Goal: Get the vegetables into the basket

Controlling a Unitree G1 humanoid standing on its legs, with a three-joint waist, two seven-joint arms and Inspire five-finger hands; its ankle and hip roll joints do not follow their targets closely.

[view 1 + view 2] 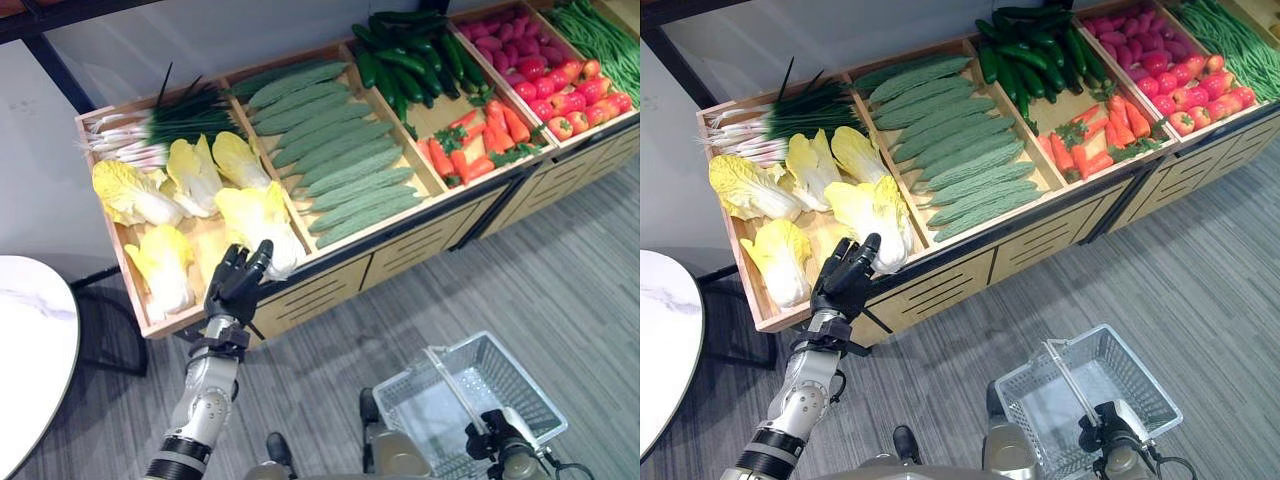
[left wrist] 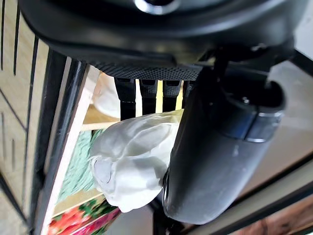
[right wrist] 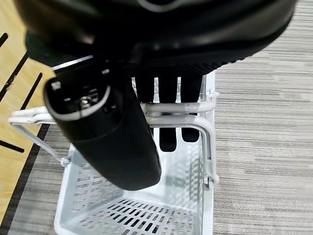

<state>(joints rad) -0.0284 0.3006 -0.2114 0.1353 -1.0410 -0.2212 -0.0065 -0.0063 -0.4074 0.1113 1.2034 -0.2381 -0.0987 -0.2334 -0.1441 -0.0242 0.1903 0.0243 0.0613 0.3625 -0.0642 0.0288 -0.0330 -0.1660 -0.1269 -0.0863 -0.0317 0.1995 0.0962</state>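
the left hand [image 1: 238,283] is seen near the middle of the frame, fingers straight and apart, reaching at the nearest napa cabbage [image 1: 262,222] in the left crate [image 1: 140,318] without closing on it. the right hand [image 3: 161,103] is curled round the handle [image 3: 146,115] of the basket [image 1: 470,395], at lower right. a slip is likely (the leafy head looks loose and wide) if the fingers close on leaves alone. the thumb beside the cabbage base is given by the left wrist view; the empty basket by the eye views.
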